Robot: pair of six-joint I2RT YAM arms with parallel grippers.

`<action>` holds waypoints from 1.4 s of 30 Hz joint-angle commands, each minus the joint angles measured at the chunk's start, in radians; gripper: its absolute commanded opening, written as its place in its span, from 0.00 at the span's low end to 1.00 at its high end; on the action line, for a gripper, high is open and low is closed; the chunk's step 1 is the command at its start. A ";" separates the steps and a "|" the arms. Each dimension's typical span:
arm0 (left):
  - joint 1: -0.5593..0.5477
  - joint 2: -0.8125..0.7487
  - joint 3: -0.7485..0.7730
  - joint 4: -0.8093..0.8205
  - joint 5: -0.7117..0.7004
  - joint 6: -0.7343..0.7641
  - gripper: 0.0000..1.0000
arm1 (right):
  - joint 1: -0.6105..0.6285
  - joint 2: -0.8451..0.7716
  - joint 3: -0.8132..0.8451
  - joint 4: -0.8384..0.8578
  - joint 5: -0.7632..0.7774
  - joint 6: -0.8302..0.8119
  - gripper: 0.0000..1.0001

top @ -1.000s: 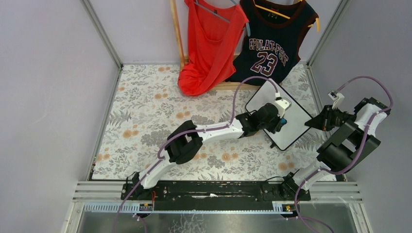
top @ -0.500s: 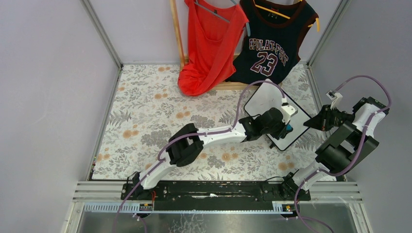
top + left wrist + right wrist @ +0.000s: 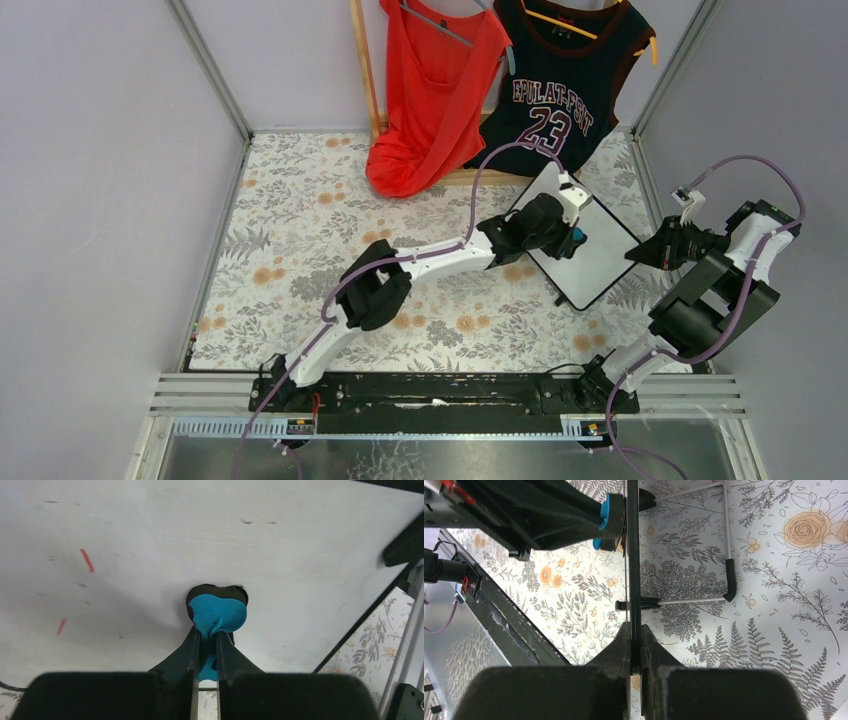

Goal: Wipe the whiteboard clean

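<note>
The whiteboard (image 3: pixel 605 255) stands tilted at the right of the floral table, its thin black frame seen edge-on (image 3: pixel 633 555) in the right wrist view. My right gripper (image 3: pixel 635 630) is shut on that frame at the board's right edge (image 3: pixel 640 255). My left gripper (image 3: pixel 206 635) is shut on a small blue eraser (image 3: pixel 218 612), which presses against the white face (image 3: pixel 210 535) near the board's middle. Two short red strokes (image 3: pixel 87 560) remain left of the eraser. The board's wire feet (image 3: pixel 727 575) rest on the cloth.
A red top (image 3: pixel 435 90) and a dark number 23 jersey (image 3: pixel 560 100) hang on a wooden rack (image 3: pixel 365 70) at the back. Grey walls and metal posts (image 3: pixel 215 75) enclose the table. A black rail (image 3: pixel 440 390) runs along the near edge.
The left gripper slid the eraser across the board, first toward the near right, then back up toward the far left. The right gripper kept its hold on the frame.
</note>
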 commanded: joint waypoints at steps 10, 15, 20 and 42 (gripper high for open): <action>0.155 -0.018 0.021 -0.028 -0.101 0.048 0.00 | 0.014 -0.037 -0.021 -0.035 0.128 -0.062 0.00; 0.204 -0.018 0.033 -0.042 -0.113 0.051 0.00 | 0.014 -0.039 -0.025 -0.036 0.130 -0.064 0.00; 0.231 -0.005 0.047 -0.051 -0.086 0.026 0.00 | 0.016 -0.041 -0.025 -0.036 0.129 -0.064 0.00; 0.136 -0.177 -0.140 0.096 -0.086 0.035 0.00 | 0.018 -0.036 -0.033 -0.035 0.128 -0.070 0.00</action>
